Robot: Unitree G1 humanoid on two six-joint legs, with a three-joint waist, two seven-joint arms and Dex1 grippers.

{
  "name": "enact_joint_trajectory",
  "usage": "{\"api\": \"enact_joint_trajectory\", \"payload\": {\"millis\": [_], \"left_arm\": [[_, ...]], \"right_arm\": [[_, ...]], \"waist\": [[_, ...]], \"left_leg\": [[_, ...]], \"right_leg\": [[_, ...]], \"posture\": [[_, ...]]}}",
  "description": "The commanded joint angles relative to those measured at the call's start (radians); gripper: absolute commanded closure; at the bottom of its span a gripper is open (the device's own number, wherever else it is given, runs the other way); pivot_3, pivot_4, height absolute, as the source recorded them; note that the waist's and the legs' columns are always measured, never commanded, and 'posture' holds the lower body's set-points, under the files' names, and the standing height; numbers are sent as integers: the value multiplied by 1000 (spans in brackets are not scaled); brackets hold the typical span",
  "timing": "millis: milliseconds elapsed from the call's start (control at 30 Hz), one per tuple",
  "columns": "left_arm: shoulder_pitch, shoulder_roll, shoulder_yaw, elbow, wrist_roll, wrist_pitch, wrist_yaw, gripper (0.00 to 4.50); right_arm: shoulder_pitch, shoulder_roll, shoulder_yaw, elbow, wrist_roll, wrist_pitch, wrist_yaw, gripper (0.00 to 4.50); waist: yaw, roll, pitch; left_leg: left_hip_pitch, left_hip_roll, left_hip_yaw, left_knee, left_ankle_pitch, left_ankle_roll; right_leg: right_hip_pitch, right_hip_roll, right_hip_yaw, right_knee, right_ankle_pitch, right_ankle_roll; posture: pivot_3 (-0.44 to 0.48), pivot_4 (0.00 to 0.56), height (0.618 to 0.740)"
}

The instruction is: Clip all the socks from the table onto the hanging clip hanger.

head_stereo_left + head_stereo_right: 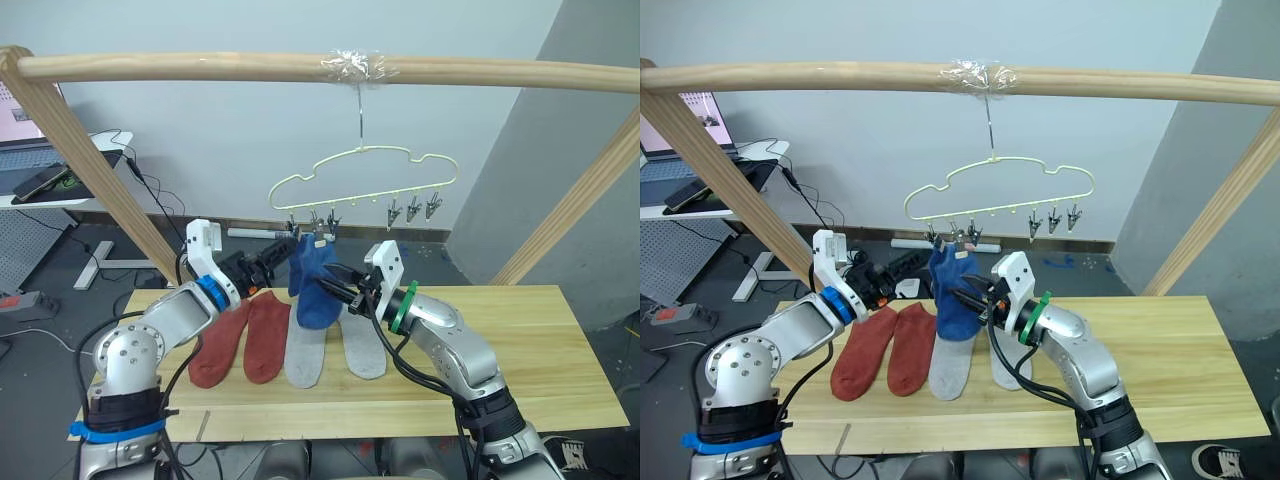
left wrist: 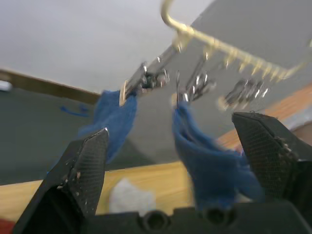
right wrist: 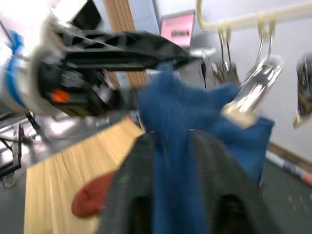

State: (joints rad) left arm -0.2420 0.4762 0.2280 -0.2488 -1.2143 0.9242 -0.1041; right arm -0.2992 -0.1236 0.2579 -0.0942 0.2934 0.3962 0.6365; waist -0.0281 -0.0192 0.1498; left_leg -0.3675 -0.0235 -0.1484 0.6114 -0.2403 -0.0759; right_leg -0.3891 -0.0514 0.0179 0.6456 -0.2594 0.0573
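Your right gripper (image 1: 338,285) is opening to let go of a blue sock (image 1: 314,285) under the clips (image 1: 318,221); your left gripper (image 1: 275,258) waits spread beside.

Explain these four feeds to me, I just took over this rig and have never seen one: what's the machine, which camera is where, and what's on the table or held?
It is a two-armed humanoid robot; each arm ends in a black two-fingered pincer. The two wide pictures come from its head camera, looking forward and down. The two close pictures come from cameras on its wrists, looking along the fingers.

A pale clip hanger hangs from a wooden pole above the table. Two blue socks hang from its clips. Two rust-red socks and two grey socks lie flat on the table.

The right pincer is opening around one blue sock. The left pincer is open, near the clips, holding nothing.
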Motion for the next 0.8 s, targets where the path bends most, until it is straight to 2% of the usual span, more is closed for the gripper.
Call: {"api": "enact_joint_trajectory", "payload": {"millis": [33,167,200,367,500,600,800], "left_arm": [[15,14,-34,-89,60,-21,-65,0],[44,16,-77,-135,171,-64,-99,0],[51,17,-95,-147,213,-85,-109,0],[61,11,-206,-174,424,-202,-164,0],[46,-47,-284,-165,570,-325,-180,0],[42,-107,-312,-154,635,-387,-180,608],[2,-196,-375,-101,783,-477,-164,2352]], "right_arm": [[-1,-26,-8,-16,0,-12,21,1618],[83,-121,-28,-54,-30,-27,19,172],[104,-141,-36,-72,-36,-30,13,50],[174,-206,-95,-186,-35,2,-35,50],[217,-230,-170,-309,-19,63,-101,50],[224,-231,-202,-365,-10,94,-132,0],[195,-216,-217,-411,-5,129,-173,0]], "waist": [[0,0,0],[4,0,0],[4,0,0],[1,0,0],[3,0,0],[2,0,0],[-3,0,0]], "left_leg": [[0,0,0,0,0,0],[0,0,0,-2,0,0],[0,0,0,-2,0,0],[0,0,1,-2,0,0],[1,0,1,-1,0,0],[0,0,2,-1,0,0],[1,0,2,-1,0,0]], "right_leg": [[0,0,0,0,0,-1],[0,0,0,0,-1,-1],[0,-1,0,0,-2,-1],[0,-1,0,0,-2,-1],[0,-1,0,0,-2,-1],[0,-1,1,0,-2,0],[0,-1,0,0,-2,0]], "posture": [[20,103,740],[18,103,740],[16,101,740],[8,101,740],[-11,102,740],[-29,100,740],[-46,99,740]]}}
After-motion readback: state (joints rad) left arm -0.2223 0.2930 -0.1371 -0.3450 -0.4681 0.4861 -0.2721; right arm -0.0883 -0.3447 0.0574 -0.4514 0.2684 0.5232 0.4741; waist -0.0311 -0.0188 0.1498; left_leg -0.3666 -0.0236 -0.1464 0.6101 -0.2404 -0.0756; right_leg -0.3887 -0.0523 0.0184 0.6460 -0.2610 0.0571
